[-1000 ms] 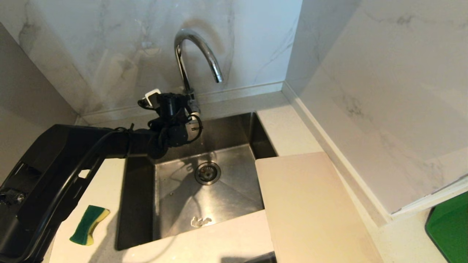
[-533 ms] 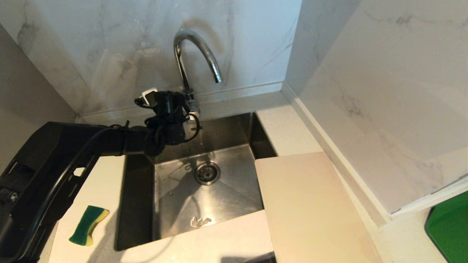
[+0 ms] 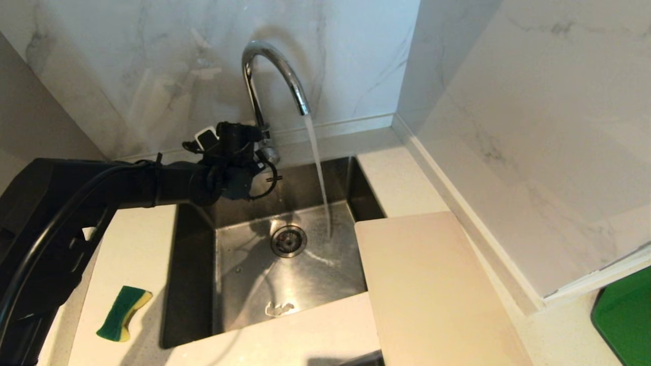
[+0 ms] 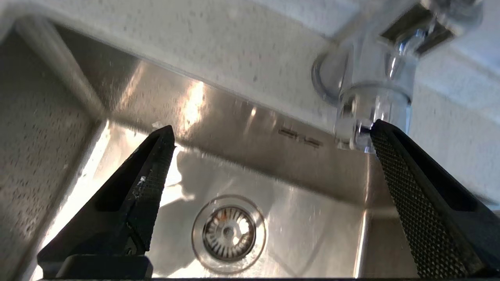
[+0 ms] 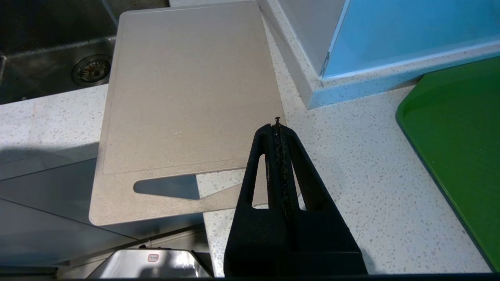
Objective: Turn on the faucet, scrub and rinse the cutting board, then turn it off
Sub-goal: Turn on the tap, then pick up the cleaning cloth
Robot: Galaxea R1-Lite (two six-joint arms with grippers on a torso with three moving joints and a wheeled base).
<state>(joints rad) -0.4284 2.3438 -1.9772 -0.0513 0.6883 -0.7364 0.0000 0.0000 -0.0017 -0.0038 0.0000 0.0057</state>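
Observation:
The chrome faucet (image 3: 253, 91) stands behind the sink, and a stream of water (image 3: 318, 168) runs from its spout into the basin. My left gripper (image 3: 262, 152) is at the faucet's base, just left of it. In the left wrist view the left gripper (image 4: 271, 127) is open with nothing between its fingers, and one fingertip (image 4: 381, 130) lies right beside the faucet base (image 4: 373, 97). The pale cutting board (image 3: 432, 284) lies flat on the counter right of the sink, one edge over the basin. My right gripper (image 5: 276, 123) hangs shut and empty above the cutting board's (image 5: 187, 86) handle end.
The steel sink (image 3: 244, 284) has a round drain (image 3: 288, 240) where the water lands nearby. A green-and-yellow sponge (image 3: 123, 311) lies on the counter left of the sink. A dark green tray (image 3: 625, 320) sits at the far right. Marble walls close the back and right.
Water has started to run from the faucet. My left arm has shifted slightly at the faucet base, and its wrist has rolled.

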